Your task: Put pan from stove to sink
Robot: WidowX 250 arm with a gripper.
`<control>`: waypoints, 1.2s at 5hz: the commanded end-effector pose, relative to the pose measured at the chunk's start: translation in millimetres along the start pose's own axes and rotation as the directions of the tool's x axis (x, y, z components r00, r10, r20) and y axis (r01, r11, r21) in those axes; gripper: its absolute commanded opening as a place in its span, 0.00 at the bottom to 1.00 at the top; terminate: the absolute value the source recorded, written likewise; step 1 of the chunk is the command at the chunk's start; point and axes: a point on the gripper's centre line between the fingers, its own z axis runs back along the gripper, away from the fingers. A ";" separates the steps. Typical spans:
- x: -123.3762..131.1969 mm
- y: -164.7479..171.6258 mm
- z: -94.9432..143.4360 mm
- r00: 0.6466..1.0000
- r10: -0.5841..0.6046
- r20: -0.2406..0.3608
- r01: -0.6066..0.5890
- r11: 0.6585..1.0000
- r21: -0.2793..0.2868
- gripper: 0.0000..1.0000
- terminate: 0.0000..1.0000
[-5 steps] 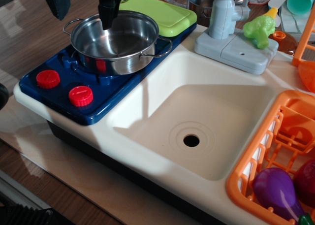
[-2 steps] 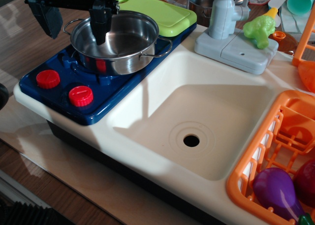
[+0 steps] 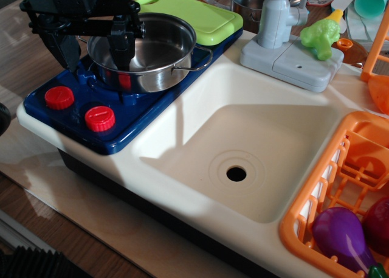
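The shiny steel pan [image 3: 155, 50] stands on the dark blue stove [image 3: 143, 104] at the upper left, above two red knobs [image 3: 59, 98]. My black gripper [image 3: 92, 50] is open and low over the pan's left side. One finger [image 3: 121, 47] hangs inside the pan and the other finger [image 3: 64, 47] is outside its left rim, hiding the left loop handle. The right loop handle [image 3: 203, 59] shows. The cream-white sink [image 3: 267, 132] with its round drain hole [image 3: 236, 173] lies to the right of the stove and holds nothing.
A lime-green board [image 3: 197, 13] lies behind the pan. A grey faucet [image 3: 279, 22] stands at the sink's back edge, with a steel pot [image 3: 246, 1] behind it and a green toy vegetable [image 3: 320, 36] beside it. An orange dish rack [image 3: 331, 193] with a purple eggplant [image 3: 340, 235] is on the right.
My gripper has come down and shifted left; its fingers now straddle the pan's left rim. The pan has not moved.
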 end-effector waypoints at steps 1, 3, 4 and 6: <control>5.9 0.1 1.8 1.000 -0.001 0.028 0.001 1.000 -0.006 0.00 0.00; 4.4 -18.5 11.8 0.998 -0.016 0.053 0.016 1.000 0.011 0.00 0.00; 0.9 -42.8 21.7 0.995 -0.058 0.086 0.056 0.998 0.028 0.00 0.00; -15.1 -92.1 30.6 0.994 -0.021 0.111 0.014 0.998 0.060 0.00 0.00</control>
